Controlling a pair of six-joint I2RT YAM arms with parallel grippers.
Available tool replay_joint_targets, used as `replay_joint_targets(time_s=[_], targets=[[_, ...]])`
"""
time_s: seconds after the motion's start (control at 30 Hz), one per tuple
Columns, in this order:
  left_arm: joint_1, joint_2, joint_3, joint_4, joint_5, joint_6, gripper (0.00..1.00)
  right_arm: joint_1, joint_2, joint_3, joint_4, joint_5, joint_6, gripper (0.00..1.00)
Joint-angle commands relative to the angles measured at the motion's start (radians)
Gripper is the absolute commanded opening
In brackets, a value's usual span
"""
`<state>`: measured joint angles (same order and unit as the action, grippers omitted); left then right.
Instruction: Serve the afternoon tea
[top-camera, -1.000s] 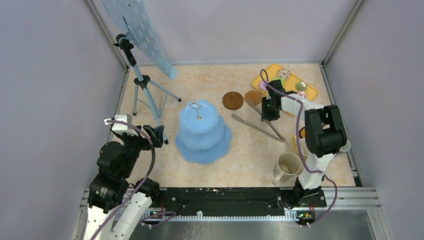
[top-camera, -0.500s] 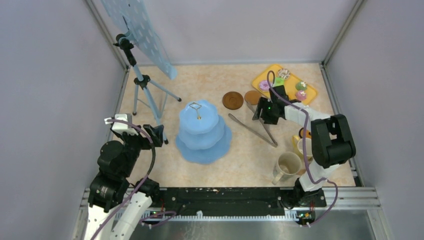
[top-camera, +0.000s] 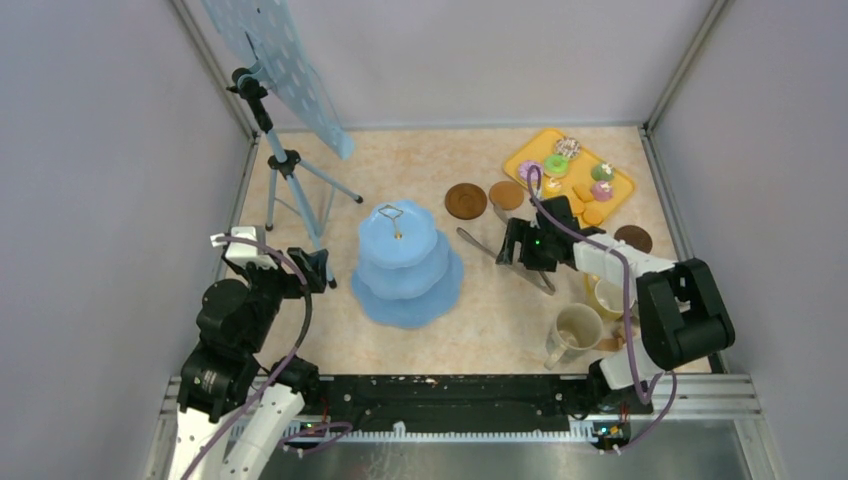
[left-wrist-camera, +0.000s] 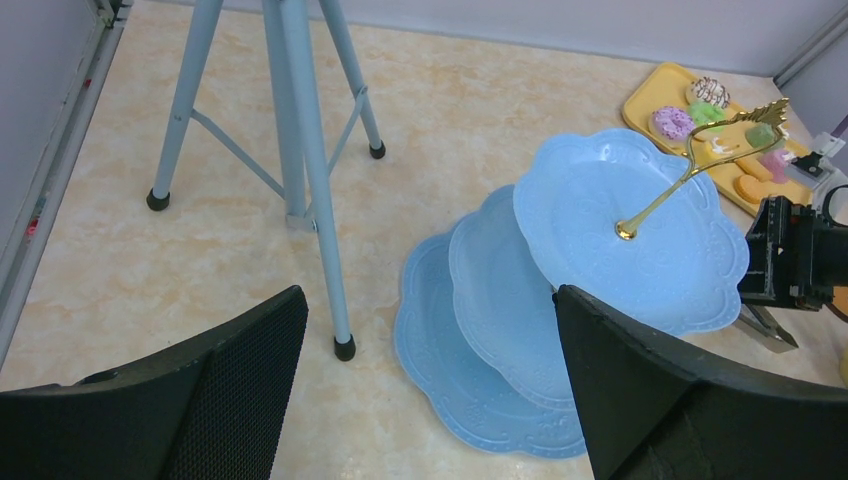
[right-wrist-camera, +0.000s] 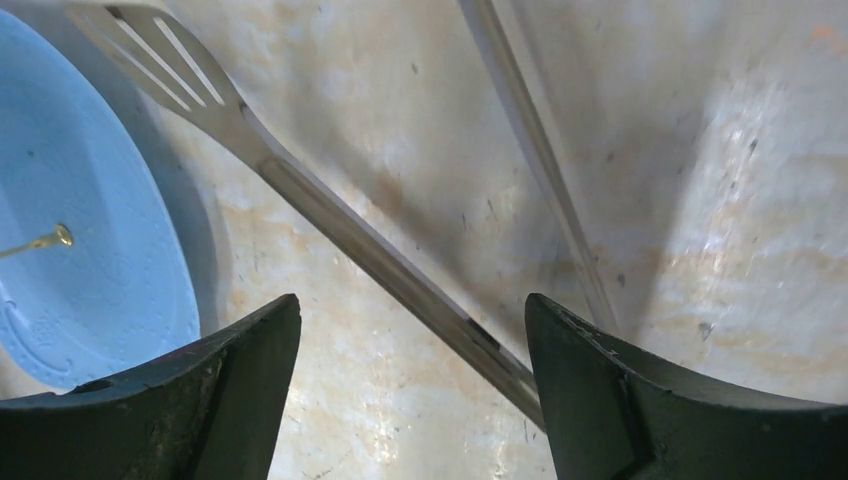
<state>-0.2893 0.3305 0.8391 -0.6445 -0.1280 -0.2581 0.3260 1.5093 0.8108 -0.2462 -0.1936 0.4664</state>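
Observation:
Donuts, cupcakes and orange biscuits (top-camera: 575, 172) lie on the yellow tray (top-camera: 522, 157) at the back right. A big beige mug (top-camera: 577, 330) and a yellow mug (top-camera: 606, 297) stand near the right arm's base. Brown coasters (top-camera: 465, 200) (top-camera: 507, 195) (top-camera: 632, 238) lie on the table. My right gripper (top-camera: 510, 246) (right-wrist-camera: 410, 305) hangs open low over the metal tongs (right-wrist-camera: 380, 260), holding nothing. My left gripper (top-camera: 318, 268) (left-wrist-camera: 425, 300) is open and empty, left of the blue three-tier stand (top-camera: 405, 262) (left-wrist-camera: 600, 230).
A light-blue tripod (top-camera: 285, 170) (left-wrist-camera: 300, 150) with a dotted blue board (top-camera: 275, 60) stands at the back left. The tongs (top-camera: 480, 243) lie between the stand and the mugs. Grey walls close in three sides.
My right gripper has moved from beside the tray toward me and leftward over the tongs, and its jaws have widened. A third coaster now shows. The left arm is still.

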Motion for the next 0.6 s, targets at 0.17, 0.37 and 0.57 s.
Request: replay_joint_targets(time_s=[0.17, 0.37, 0.57], targets=[[0.005, 0.024, -0.010, 0.028, 0.005, 0.004, 0.99, 0.034, -0.125, 0.009, -0.002, 0.124, -0.036, 0.82], [0.009, 0.027, -0.011, 0.029, 0.008, 0.005, 0.99, 0.020, -0.120, 0.033, -0.007, 0.170, -0.117, 0.82], [0.011, 0.029, -0.010, 0.028, 0.009, 0.005, 0.99, -0.027, 0.029, 0.077, 0.007, 0.159, -0.100, 0.81]])
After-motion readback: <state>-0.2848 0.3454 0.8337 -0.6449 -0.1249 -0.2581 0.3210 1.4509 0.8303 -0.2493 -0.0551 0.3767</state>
